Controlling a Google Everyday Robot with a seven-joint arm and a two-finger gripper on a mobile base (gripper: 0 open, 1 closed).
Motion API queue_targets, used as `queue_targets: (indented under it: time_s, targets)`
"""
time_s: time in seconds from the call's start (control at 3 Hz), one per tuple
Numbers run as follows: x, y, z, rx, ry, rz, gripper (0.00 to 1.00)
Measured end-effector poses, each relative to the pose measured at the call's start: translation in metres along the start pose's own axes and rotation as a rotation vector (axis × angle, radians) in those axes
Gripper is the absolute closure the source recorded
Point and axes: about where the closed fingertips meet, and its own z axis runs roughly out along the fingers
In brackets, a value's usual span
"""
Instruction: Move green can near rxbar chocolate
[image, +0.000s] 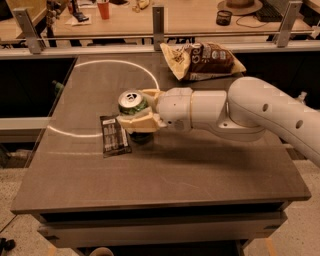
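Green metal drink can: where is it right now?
In the camera view, the green metal drink can is left of centre, clasped in the gripper, just right of the flat dark snack bar wrapper on the table.

Warm, dimmish overhead light throws a dark shadow (141, 138) on the counter (200, 170) beneath the left-of-centre pincer (135, 109) clasping the green can (131, 100).

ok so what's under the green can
Just the table in shadow, beside the rxbar chocolate, not on it. The gripper, jaws shut on the green can, covers the can's middle, not its base, but contact with the table can't be made out.
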Motion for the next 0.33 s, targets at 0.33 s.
queue_targets:
  time_s: [0.33]
  targets:
    - [0.0082,-0.0073,-0.0091,0.018,0.035,-0.012,0.84]
